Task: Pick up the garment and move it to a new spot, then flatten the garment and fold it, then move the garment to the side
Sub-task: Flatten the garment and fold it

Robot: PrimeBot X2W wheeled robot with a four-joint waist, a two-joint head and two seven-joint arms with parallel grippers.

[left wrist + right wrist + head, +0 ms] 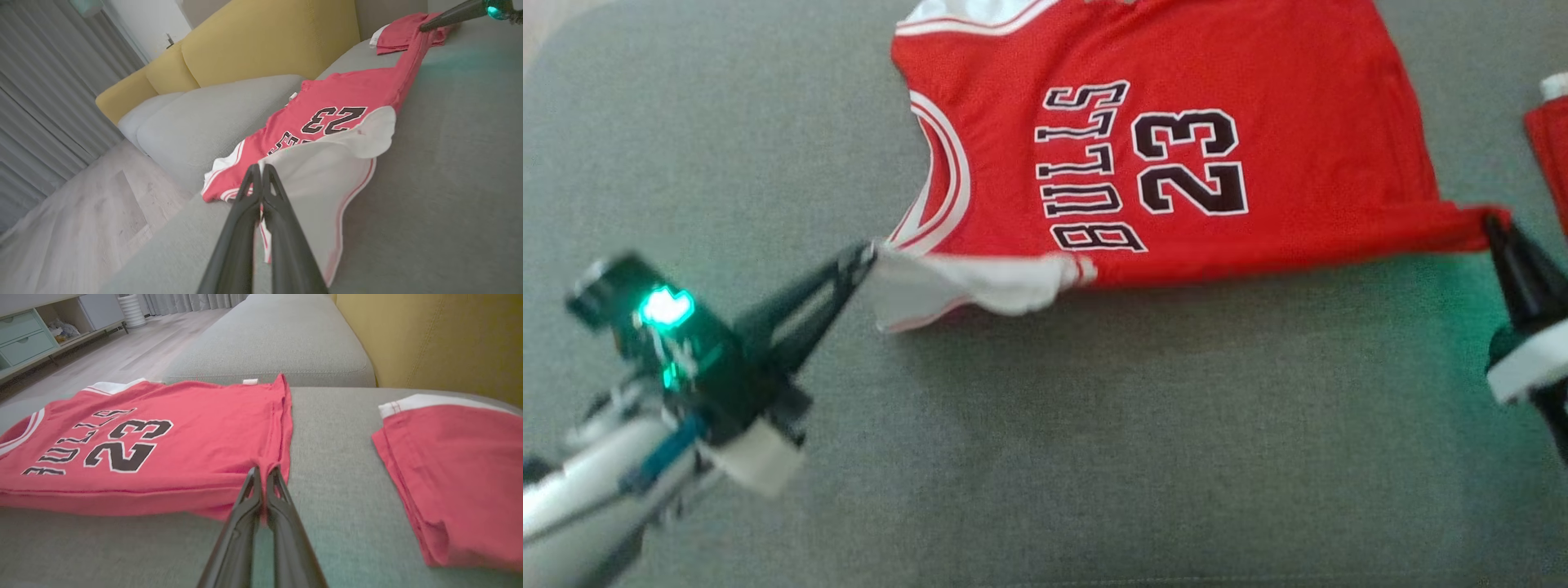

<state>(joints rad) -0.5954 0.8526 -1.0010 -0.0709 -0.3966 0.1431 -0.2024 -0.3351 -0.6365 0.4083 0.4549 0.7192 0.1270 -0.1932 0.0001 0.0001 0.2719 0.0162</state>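
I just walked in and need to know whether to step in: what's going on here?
The robot is working on a red jersey, number 23, lying on the grey sofa cushion. Its left gripper is shut on the shoulder end, where the white inside is turned up. Its right gripper is shut on the hem corner, so the near edge is stretched between them. The rest lies fairly flat. Another red garment sits folded to the robot's right.

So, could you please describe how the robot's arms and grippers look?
The left gripper and right gripper have long, tapering black fingers. Behind the left: dark wrist block, green light, white collar, blue cable, pale forearm.
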